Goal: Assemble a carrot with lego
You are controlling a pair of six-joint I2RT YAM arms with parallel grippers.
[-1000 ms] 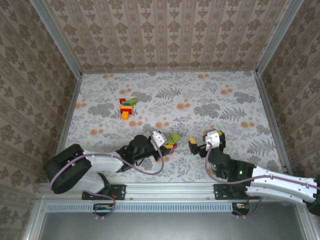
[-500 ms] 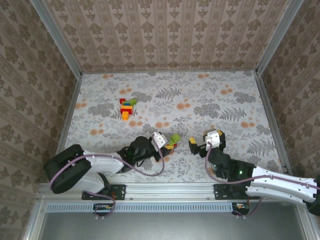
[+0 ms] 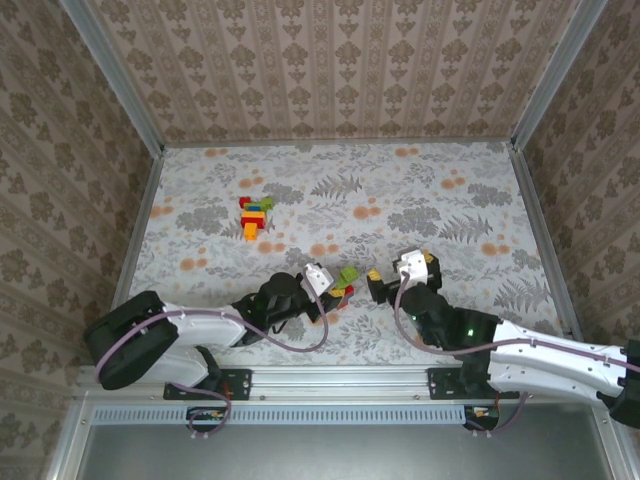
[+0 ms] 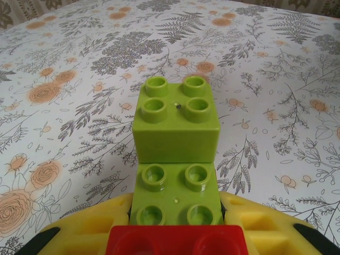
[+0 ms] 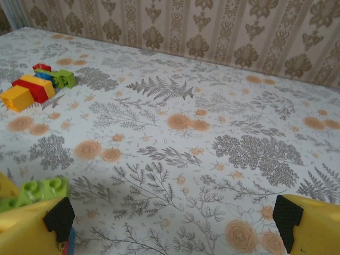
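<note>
Floral table point(image 3: 470, 200): L pincer point(image 3: 338, 288) clamps green lego stack point(image 4: 178, 138), R pincer point(image 5: 172, 215) agape.

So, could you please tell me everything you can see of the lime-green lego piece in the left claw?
The lime-green lego piece looks like glossy plastic: two bricks joined in a step, a lower one showing four round studs and a taller four-stud one on its far end. A red brick sits over its near end. The left claw is shut on it, yellow fingers against its sides. It points out over the floral table; it does not touch the table.
</note>
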